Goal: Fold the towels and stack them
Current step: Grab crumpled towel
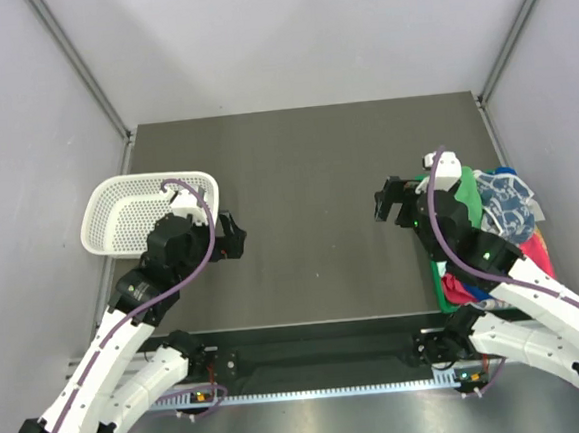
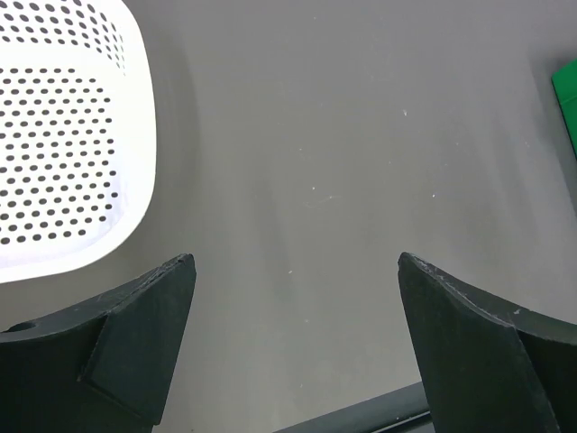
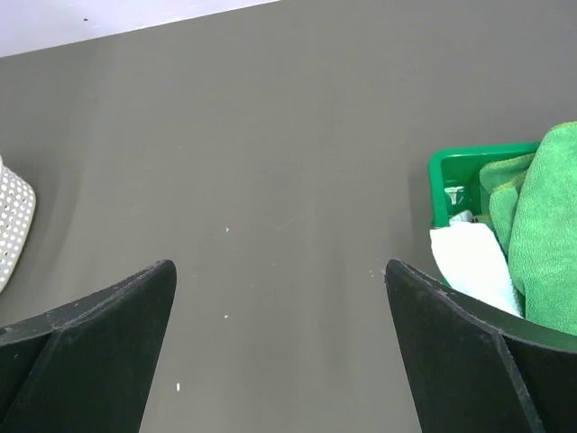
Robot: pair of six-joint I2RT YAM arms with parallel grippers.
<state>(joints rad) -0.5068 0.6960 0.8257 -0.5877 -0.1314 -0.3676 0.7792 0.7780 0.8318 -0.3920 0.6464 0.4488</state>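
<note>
The middle of the table (image 1: 306, 175) is bare, giving wide passage from near edge to far edge. A white basket (image 1: 119, 215) blocks the left side. A green bin (image 3: 464, 161) heaped with towels (image 1: 509, 207) blocks the right.

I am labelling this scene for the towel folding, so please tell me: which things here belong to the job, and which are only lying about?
For the job:
blue-and-white patterned towel
green towel
white towel
red towel

Lying about:
white mesh basket
green bin, which holds them
</note>
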